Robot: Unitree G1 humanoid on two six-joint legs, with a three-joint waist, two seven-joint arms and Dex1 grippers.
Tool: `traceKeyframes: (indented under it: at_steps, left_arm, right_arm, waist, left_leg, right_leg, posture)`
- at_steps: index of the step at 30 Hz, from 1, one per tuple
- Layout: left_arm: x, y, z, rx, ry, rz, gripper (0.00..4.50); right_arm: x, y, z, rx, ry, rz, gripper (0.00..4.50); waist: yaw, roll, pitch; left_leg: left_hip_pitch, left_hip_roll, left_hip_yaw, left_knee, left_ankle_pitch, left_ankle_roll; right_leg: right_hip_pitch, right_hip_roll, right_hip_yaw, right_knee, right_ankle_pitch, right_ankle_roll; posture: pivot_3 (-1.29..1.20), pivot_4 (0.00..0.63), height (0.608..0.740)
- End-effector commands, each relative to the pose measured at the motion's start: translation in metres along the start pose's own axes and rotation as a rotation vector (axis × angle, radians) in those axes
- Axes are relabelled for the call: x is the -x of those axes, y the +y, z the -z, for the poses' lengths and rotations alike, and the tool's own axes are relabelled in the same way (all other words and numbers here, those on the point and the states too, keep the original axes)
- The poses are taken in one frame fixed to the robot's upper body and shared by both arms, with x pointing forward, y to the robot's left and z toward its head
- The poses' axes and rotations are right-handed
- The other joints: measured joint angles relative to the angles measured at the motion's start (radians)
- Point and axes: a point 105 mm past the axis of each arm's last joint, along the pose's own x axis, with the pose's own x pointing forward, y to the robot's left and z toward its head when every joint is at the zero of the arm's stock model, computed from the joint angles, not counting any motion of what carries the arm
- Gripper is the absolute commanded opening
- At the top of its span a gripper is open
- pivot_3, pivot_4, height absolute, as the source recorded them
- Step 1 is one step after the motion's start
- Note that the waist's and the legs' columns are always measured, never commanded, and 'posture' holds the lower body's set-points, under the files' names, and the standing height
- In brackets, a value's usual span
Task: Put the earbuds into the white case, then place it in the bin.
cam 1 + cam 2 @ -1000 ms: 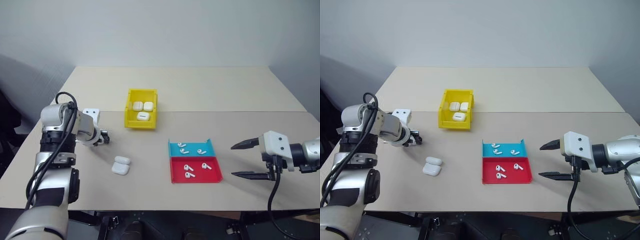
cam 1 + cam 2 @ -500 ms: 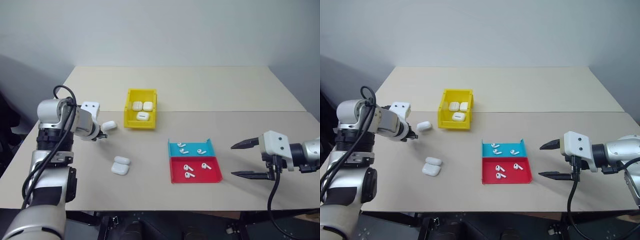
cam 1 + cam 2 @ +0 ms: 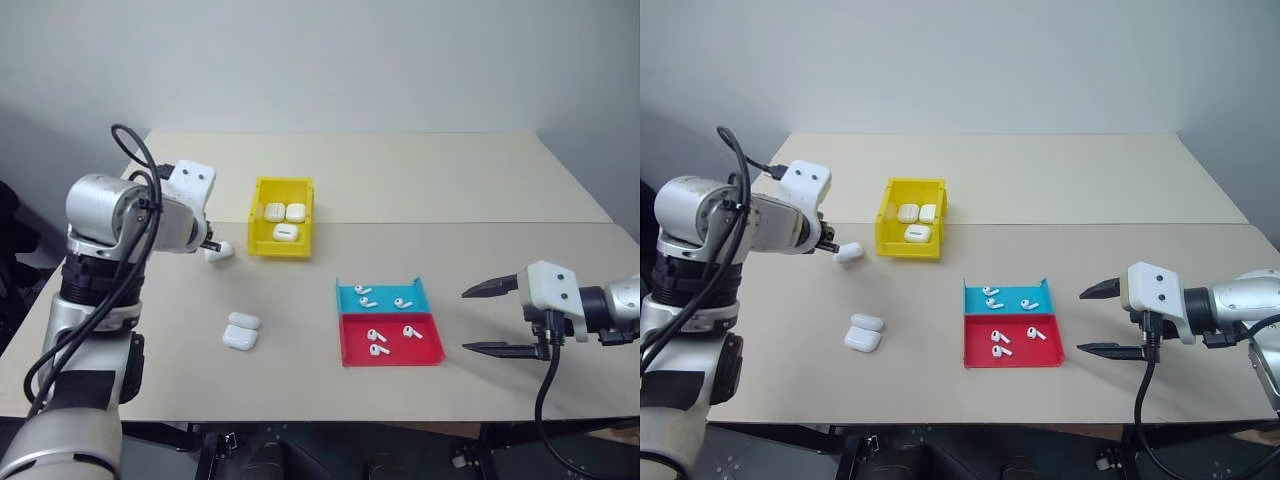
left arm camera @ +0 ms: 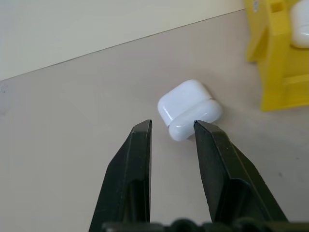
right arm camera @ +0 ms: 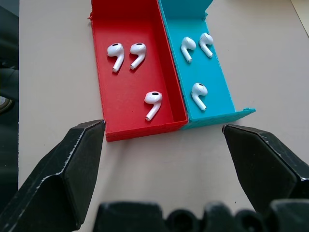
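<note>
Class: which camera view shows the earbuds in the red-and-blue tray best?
The right wrist view: the earbuds lie close, three in each half of the red-and-blue tray, stems distinct. In both eye views they are small white specks in it.

The white case [image 4: 189,108] is seen to be of smooth, glossy plastic, as are the 6 earbuds [image 5: 153,101] in the tray [image 5: 133,126], whose red and blue plastic is finished matt with faint ridging. The bin [image 3: 258,236] is moulded in bright yellow plastic. The table [image 3: 420,180] is surfaced in matt beige laminate. The black fingers [image 4: 133,179] appear matt, slightly grainy.
</note>
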Motion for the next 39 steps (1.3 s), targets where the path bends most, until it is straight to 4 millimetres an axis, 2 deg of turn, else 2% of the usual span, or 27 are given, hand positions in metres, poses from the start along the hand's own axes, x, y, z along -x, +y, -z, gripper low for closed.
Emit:
traceKeyframes:
  at_steps: [1,5,7,10,13,16,19,22,29,30,39]
  left_arm:
    - [0.034,-0.025,-0.014,-0.106,-0.141,0.228,1.47]
    - [0.064,-0.036,0.002,-0.223,-0.178,0.401,1.47]
    - [0.067,-0.034,0.014,-0.26,-0.148,0.397,1.47]
    - [0.068,-0.033,0.026,-0.218,-0.097,0.454,1.47]
    - [0.084,-0.043,0.041,-0.259,-0.103,0.529,1.47]
    - [0.102,-0.052,0.066,-0.303,-0.089,0.607,1.47]
    - [0.105,-0.052,0.086,-0.261,-0.039,0.602,1.47]
    - [0.105,-0.046,0.096,-0.17,0.021,0.544,2.05]
    - [0.101,-0.035,0.12,-0.094,0.19,0.506,4.31]
    - [0.101,-0.035,0.121,-0.096,0.201,0.516,4.48]
    - [0.089,-0.032,0.118,-0.018,0.236,0.547,4.48]
  right_arm:
    - [0.008,-0.005,-0.009,0.042,0.007,0.034,4.5]
    - [0.009,-0.003,-0.007,0.046,0.013,0.036,4.5]
    - [0.01,-0.001,-0.007,0.044,0.012,0.037,4.5]
    - [0.01,0.001,-0.005,0.032,0.015,0.036,4.5]
    - [0.009,0.003,-0.003,0.03,0.02,0.021,4.5]
    - [0.007,0.001,-0.003,0.032,0.016,0.017,4.5]
    - [0.005,0.0,-0.002,0.037,0.015,0.01,4.5]
    - [0.003,-0.001,-0.005,0.044,0.004,0.006,4.5]
    - [-0.004,0.001,-0.002,0.036,-0.002,0.005,4.5]
    - [-0.005,0.001,-0.002,0.037,-0.004,0.006,4.5]
    - [-0.01,0.007,-0.007,0.036,-0.029,0.049,4.5]
  waist:
    - [-0.001,0.0,0.0]
    - [-0.003,0.0,0.0]
    - [-0.002,0.0,0.0]
    - [0.002,0.0,0.0]
    - [0.002,0.0,0.0]
    - [-0.003,0.0,0.0]
    - [-0.004,0.0,0.0]
    - [0.0,0.0,0.0]
    - [0.006,0.0,0.0]
    - [0.005,0.0,0.0]
    - [0.004,0.0,0.0]
  left_leg:
    - [0.0,0.0,0.0,0.0,0.0,0.0]
    - [-0.001,0.001,0.001,0.0,0.001,-0.001]
    - [0.0,0.001,0.001,0.0,0.0,0.0]
    - [0.001,0.001,0.001,0.0,-0.001,0.002]
    - [0.001,0.001,0.0,0.0,-0.002,0.004]
    - [0.001,0.001,0.001,0.0,-0.003,0.004]
    - [0.003,0.003,0.002,0.0,-0.003,0.005]
    - [0.007,0.004,0.006,0.0,-0.003,0.005]
    - [0.009,0.004,0.014,-0.001,-0.004,0.007]
    - [0.009,0.004,0.014,-0.001,-0.004,0.007]
    - [0.009,0.005,0.016,-0.002,-0.005,0.007]
  right_leg:
    - [0.0,0.0,0.0,0.0,0.0,0.0]
    - [-0.001,0.0,0.0,-0.001,0.0,0.0]
    - [-0.001,0.0,0.001,-0.001,0.0,0.0]
    - [0.001,0.0,0.001,0.0,0.0,0.0]
    - [0.001,0.0,0.001,0.001,0.0,0.0]
    - [0.0,0.0,0.002,0.0,0.0,0.0]
    - [0.0,0.001,0.006,0.001,0.0,0.0]
    - [0.001,0.001,0.008,0.002,0.0,0.0]
    - [0.001,0.001,0.012,0.002,0.0,0.0]
    - [0.001,0.001,0.012,0.002,0.0,0.0]
    - [0.001,0.002,0.013,0.001,0.0,0.0]
  posture:
    - [0.0,0.15,0.74]
    - [0.0,0.15,0.74]
    - [0.0,0.15,0.74]
    - [0.0,0.15,0.74]
    - [0.0,0.15,0.74]
    - [0.0,0.15,0.74]
    - [0.0,0.15,0.74]
    - [0.0,0.15,0.74]
    - [0.0,0.15,0.74]
    - [0.0,0.15,0.74]
    - [0.0,0.15,0.74]
